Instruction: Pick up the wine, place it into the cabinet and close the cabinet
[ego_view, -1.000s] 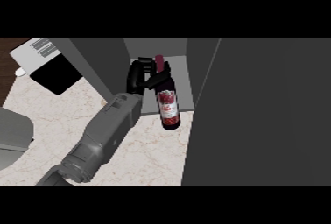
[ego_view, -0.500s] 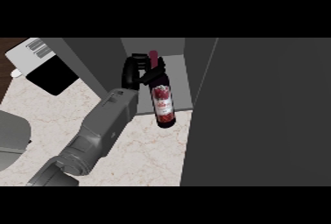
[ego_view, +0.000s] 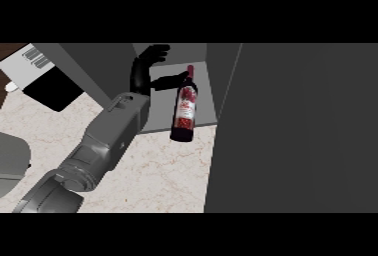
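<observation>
Since the earlier frames the arm has pushed further up the frame, but the wine bottle has stayed at about the same height, its neck reaching no deeper into the cabinet opening. The hand sits higher too, close to the top of the picture.

The cabinet's grey interior shows at upper centre, between a pale side panel on its left and the large dark cabinet door that fills the right half of the frame. Only the bottle's upper part lies over the cabinet's floor; its dark base hangs past the cabinet's front edge, above the marbled counter. The bottle stands nearly upright in the picture, red cap uppermost, label facing the viewer.

The left hand is at upper centre with its fingers spread and lifted away; the thumb points right, its tip meeting the bottle's neck. The fingers are not wrapped around the bottle.
</observation>
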